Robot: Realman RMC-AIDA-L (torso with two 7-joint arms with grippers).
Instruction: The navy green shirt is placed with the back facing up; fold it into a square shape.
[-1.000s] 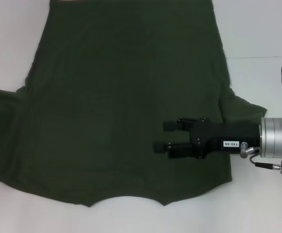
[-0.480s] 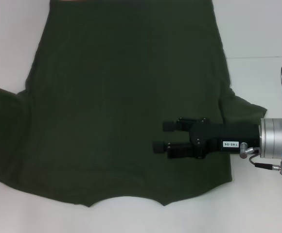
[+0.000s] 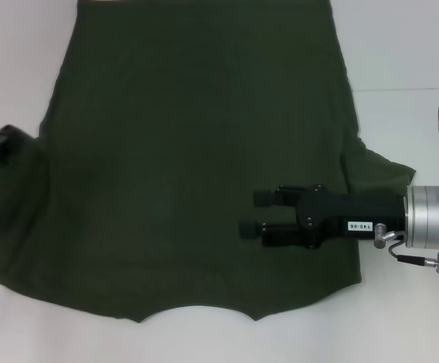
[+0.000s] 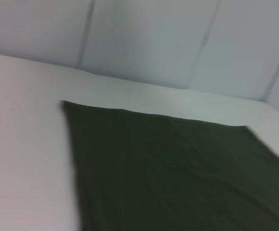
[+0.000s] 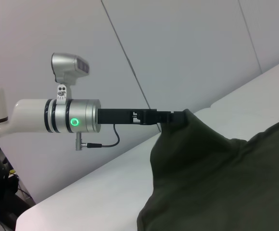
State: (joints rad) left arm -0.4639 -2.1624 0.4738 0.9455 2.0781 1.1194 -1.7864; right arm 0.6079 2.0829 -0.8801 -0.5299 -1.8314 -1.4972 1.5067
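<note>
Dark olive-green cotton shirt [image 3: 197, 166] lay spread plain side up over a white table [image 3: 409, 53], filling most of the head view from the top edge down to the curved neckline at the bottom centre. One sleeve jutted out at the right edge of the cloth, the other ran off toward the far left of the frame.

The right gripper [image 3: 251, 212], black with two stubby fingers, stood over the lower right part of the shirt, reaching in from the right edge of the frame on its silver wrist with a glowing ring. Its fingers [image 3: 265, 197] were spread apart, one above the other in the frame, with nothing between them; whether they touched the cloth could not be told.

The left gripper [image 5: 182, 117] showed in the right wrist view, near the centre of that frame, pinching a peak of the shirt's sleeve and lifting it off the table, so the fabric hung down from it in a tent. In the head view it appeared only as a dark lump at the far left edge, at mid-height, where the sleeve bunched up.

The left wrist view showed the shirt's straight hem lying flat on the table.
</note>
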